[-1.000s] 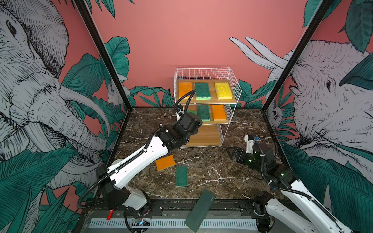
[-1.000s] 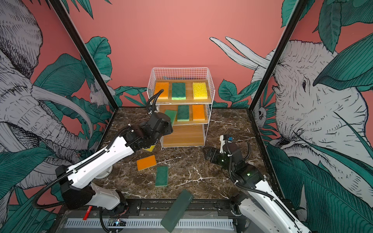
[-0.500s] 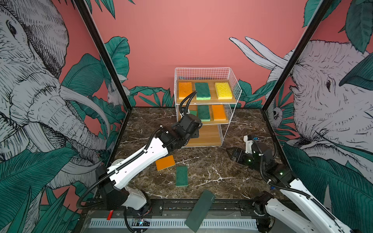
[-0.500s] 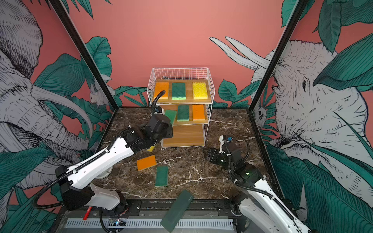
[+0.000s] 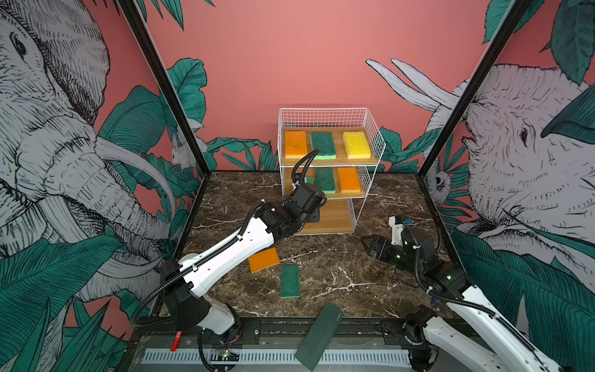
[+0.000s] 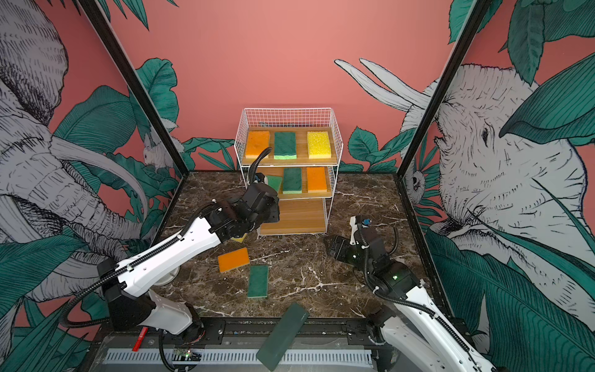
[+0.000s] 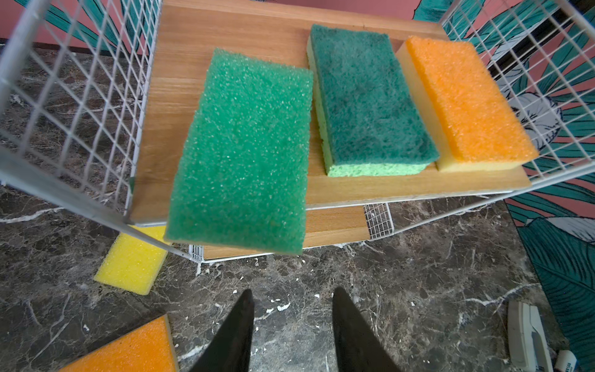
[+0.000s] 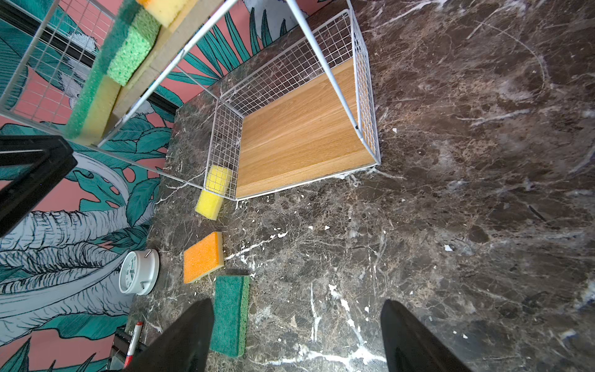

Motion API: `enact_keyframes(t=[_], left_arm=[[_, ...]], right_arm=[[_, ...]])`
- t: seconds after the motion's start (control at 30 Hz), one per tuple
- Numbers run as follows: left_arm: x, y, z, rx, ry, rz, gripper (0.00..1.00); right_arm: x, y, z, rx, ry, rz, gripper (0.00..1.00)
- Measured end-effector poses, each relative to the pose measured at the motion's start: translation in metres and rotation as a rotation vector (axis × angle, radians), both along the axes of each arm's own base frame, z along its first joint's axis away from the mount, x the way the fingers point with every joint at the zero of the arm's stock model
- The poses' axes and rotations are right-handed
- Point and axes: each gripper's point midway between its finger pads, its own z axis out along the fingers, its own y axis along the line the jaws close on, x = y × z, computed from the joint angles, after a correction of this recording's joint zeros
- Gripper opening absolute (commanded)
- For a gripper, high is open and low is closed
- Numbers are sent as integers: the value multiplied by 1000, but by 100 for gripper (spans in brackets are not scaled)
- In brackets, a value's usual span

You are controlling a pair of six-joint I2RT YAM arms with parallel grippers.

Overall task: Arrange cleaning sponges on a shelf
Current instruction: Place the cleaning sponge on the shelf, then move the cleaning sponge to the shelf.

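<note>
In both top views the worktop point(image 5: 322, 264) is dark brown marble with white veins, closed in by pink walls point(image 5: 289, 48) painted with elephants and leaves. The shelf point(image 5: 325, 167) stands at the far side, with sponges on its upper two boards. In the left wrist view the left gripper point(image 7: 291, 309) has its jaws apart and empty, just before a green sponge point(image 7: 244, 151) overhanging the middle board. In the right wrist view the right gripper point(image 8: 296, 325) jaws stand wide over bare marble.

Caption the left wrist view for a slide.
Open left gripper faces a green sponge overhanging the middle board.
</note>
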Motion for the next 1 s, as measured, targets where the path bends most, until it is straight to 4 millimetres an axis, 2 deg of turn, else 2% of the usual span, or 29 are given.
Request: enact_keyframes(t=[0.2, 0.53, 0.87, 1.0], left_arm=[[7, -7, -2, -8, 6, 21, 38], [14, -2, -8, -10, 5, 103, 24], [25, -1, -1, -77, -16, 150, 22], [28, 2, -4, -93, -12, 173, 21]], right_arm=[[-1, 0, 0, -3, 4, 0, 84], [-2, -1, 2, -6, 4, 2, 84], [-3, -2, 0, -14, 9, 4, 84], [-3, -2, 0, -14, 9, 4, 84]])
